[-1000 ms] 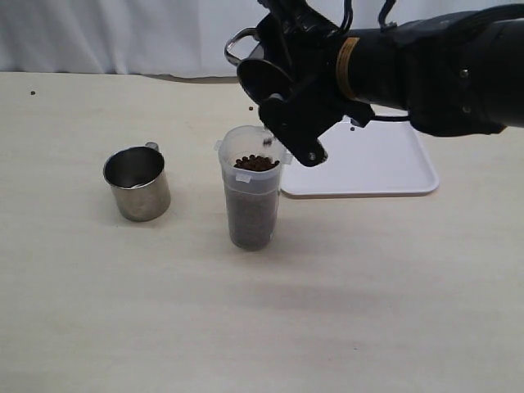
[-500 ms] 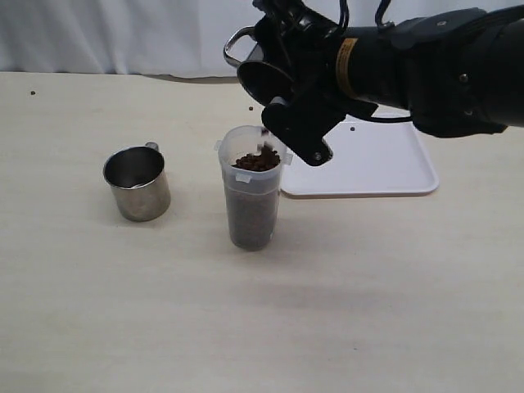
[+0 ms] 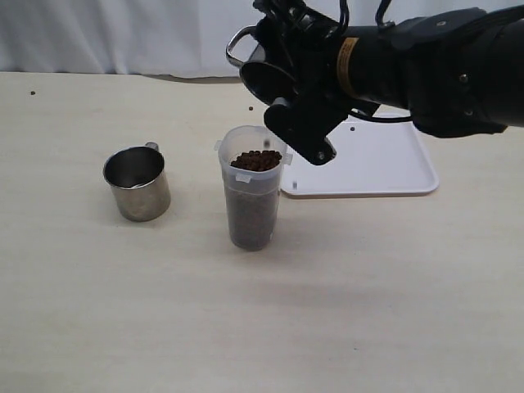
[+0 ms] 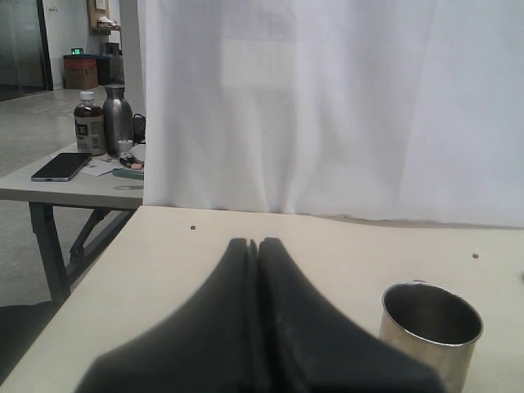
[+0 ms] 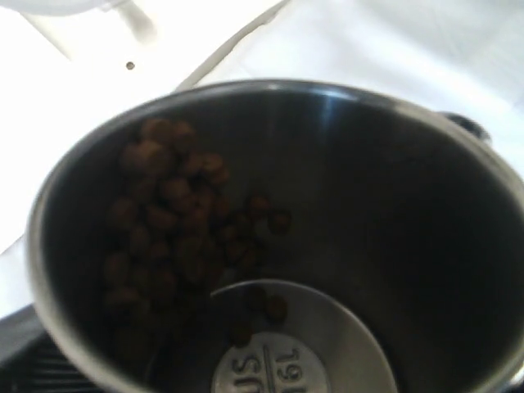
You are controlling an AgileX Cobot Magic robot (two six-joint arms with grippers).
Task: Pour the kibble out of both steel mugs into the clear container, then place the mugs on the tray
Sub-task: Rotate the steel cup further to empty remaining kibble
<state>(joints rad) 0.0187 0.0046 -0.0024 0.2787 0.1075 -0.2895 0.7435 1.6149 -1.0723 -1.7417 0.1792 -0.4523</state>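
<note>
My right gripper (image 3: 282, 98) is shut on a steel mug (image 3: 254, 59), held tilted above and just behind the clear container (image 3: 252, 205). In the right wrist view that mug (image 5: 409, 205) fills the frame, with kibble (image 5: 172, 221) lying against its lower wall. The container holds kibble (image 3: 255, 160) heaped almost to its rim. The other steel mug (image 3: 137, 182) stands upright to the left of the container. My left gripper (image 4: 258, 246) is shut and empty, with that mug (image 4: 431, 327) close beside it. The white tray (image 3: 385, 164) lies behind and right of the container.
Stray pellets lie on the tray (image 3: 294, 186) and on the table (image 3: 249, 107). A white curtain (image 3: 123, 33) hangs along the table's far edge. My right arm (image 3: 442, 70) reaches over the tray. The left wrist view shows a side table with bottles (image 4: 102, 123).
Pellets were dropping from the tilted mug into the container; none are in the air now and the heap stands slightly higher. The arm barely moved.
</note>
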